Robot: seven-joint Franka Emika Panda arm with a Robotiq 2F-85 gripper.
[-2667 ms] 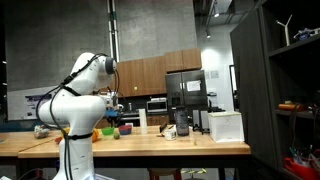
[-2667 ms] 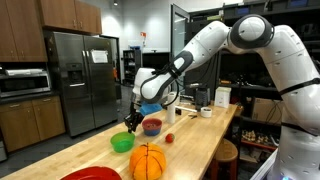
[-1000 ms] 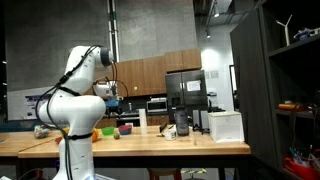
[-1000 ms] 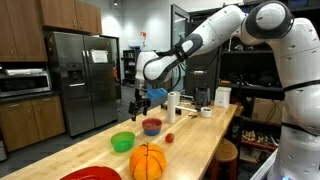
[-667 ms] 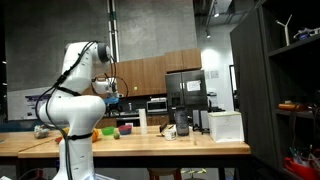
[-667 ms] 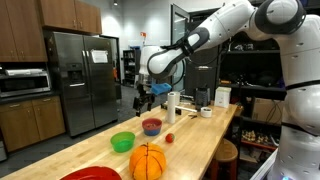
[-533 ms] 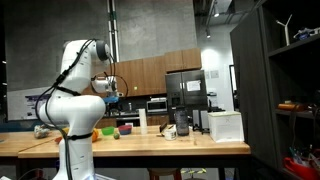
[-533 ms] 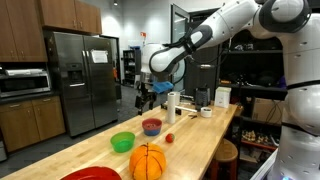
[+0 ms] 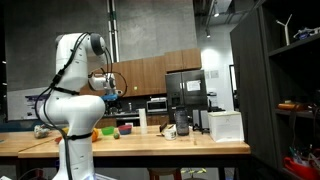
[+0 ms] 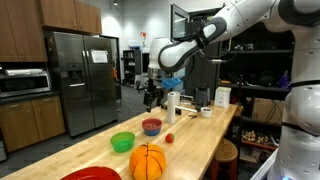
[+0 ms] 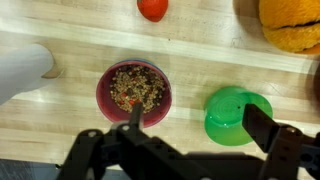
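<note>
Overhead, wide-spread empty fingers (image 11: 266, 126) hang above a pink bowl (image 11: 101, 92) holding grainy mix (image 11: 136, 88).

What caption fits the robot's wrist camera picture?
Open gripper hovers above a pink bowl of mixed bits, green bowl beside it, on a wooden counter.

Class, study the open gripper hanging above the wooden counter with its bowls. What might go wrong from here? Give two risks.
1. The gripper hangs open above the dark red bowl full of mixed grains. A careless descent might tip it and scatter the filling.
2. The bright green plastic bowl and the small red round fruit lie close by. A finger could knock either, and the fruit would probably roll.
</note>
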